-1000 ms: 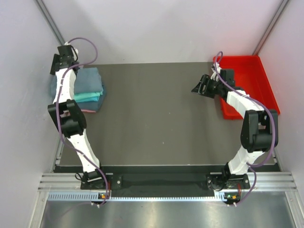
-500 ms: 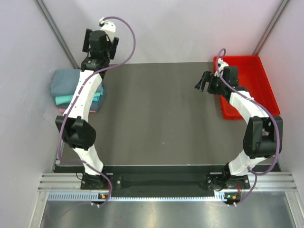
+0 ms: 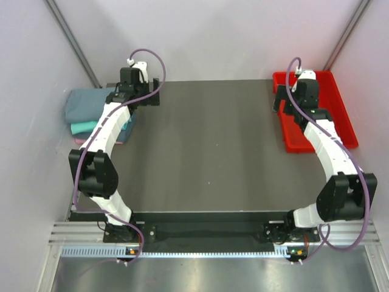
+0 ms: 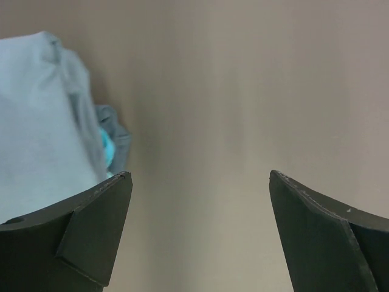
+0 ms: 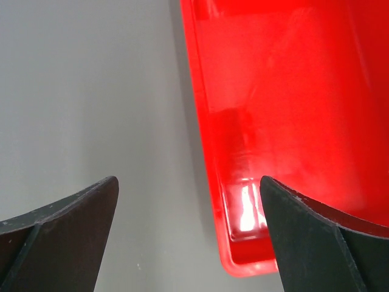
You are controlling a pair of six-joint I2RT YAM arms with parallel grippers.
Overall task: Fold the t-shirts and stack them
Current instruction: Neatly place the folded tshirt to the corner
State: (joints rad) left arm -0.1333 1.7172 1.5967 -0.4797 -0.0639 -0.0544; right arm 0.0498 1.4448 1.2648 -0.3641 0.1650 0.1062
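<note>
A folded stack of t-shirts (image 3: 85, 106) lies at the table's far left: dusty grey-blue on top, teal (image 3: 82, 128) under it, a pink edge (image 3: 79, 141) at the bottom. My left gripper (image 3: 137, 97) is open and empty just right of the stack. The left wrist view shows the grey-blue shirt (image 4: 36, 121) and a bit of teal (image 4: 108, 146) left of my open left gripper (image 4: 200, 176). My right gripper (image 3: 285, 103) is open and empty over the red tray's left rim. It is open in the right wrist view (image 5: 188, 179) too.
The red plastic tray (image 3: 340, 115) stands at the far right; in the right wrist view (image 5: 292, 91) it looks empty where seen. The dark table (image 3: 206, 146) lies between the arms. Pale walls close in the left, right and back.
My left gripper swung right from above the stack to just right of it. My right gripper moved right and back, from over the table to the tray's left rim.
</note>
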